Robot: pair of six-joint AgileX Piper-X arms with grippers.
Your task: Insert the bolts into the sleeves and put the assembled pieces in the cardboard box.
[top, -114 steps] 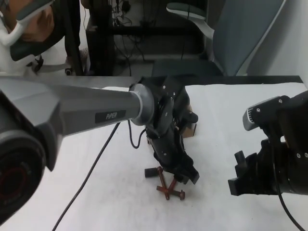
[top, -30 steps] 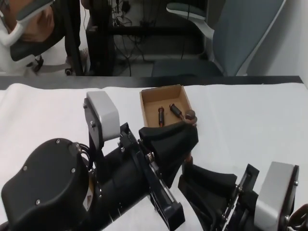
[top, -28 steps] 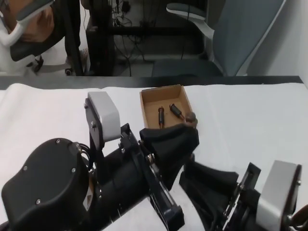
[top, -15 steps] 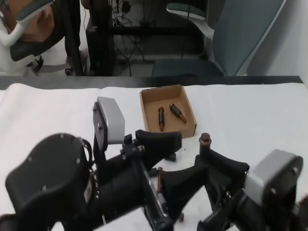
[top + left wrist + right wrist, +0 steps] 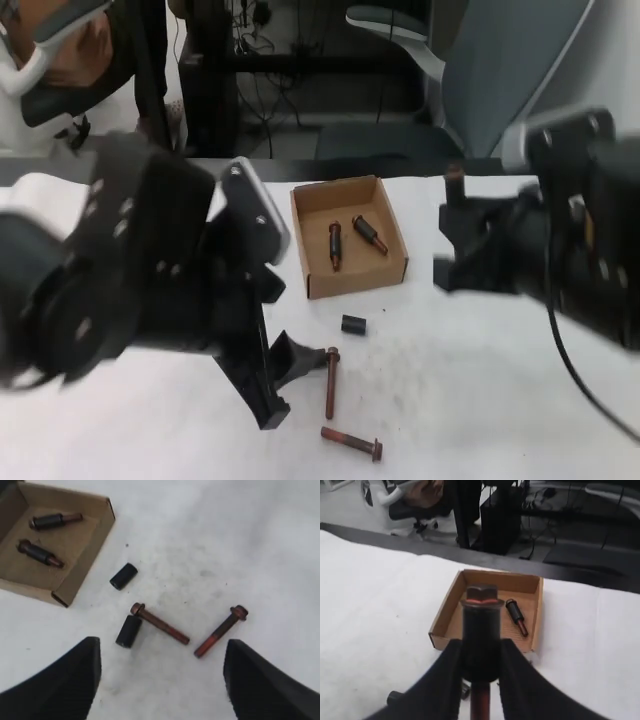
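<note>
The cardboard box (image 5: 349, 283) stands mid-bench with two assembled pieces (image 5: 335, 245) inside. In front of it lie a loose black sleeve (image 5: 352, 324) and two rusty bolts (image 5: 331, 382) (image 5: 352, 443). My left gripper (image 5: 285, 368) hangs open just left of the bolts. In the left wrist view its fingers (image 5: 65, 680) flank two bolts (image 5: 160, 624) (image 5: 221, 631) and two sleeves (image 5: 129, 631) (image 5: 123, 576). My right gripper (image 5: 480, 662) is shut on a bolt in a sleeve (image 5: 481, 625), held upright above the bench right of the box (image 5: 449, 622); the high view shows that piece (image 5: 455, 185) too.
White cloth covers the bench (image 5: 520, 400). Its dark far edge (image 5: 400, 165) runs behind the box. An office chair (image 5: 500, 70) and a desk stand beyond. A black cable (image 5: 590, 390) trails from the right arm.
Both arms have drawn apart and away from the camera. The right gripper has carried the sleeved bolt up and right. The left gripper has swung left, uncovering the loose bolts and sleeve.
</note>
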